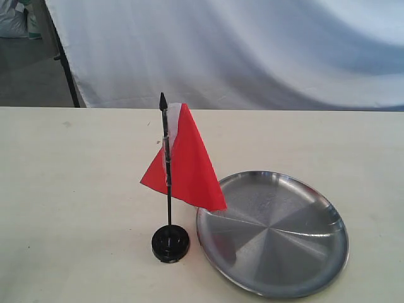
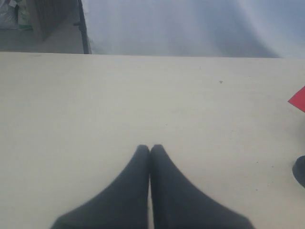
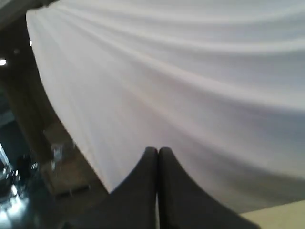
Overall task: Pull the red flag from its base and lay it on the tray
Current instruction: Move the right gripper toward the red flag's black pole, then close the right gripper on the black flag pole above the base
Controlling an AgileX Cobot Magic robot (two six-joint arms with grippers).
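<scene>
The red flag [image 1: 189, 164] stands plugged in its base [image 1: 170, 243] beside the tray [image 1: 315, 252], ready for pulling; left gripper [image 2: 149, 150] and right gripper [image 3: 157, 151] pinched together, empty.

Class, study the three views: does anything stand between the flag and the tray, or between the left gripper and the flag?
Nothing visible does. The flag stands in its base right beside the tray; only table separates the shut left gripper from it.

Pale beige table [image 1: 76, 189] up front, white draped sheet [image 1: 252, 50] hanging at 12, black stand leg [image 1: 66, 69] around 10.
</scene>
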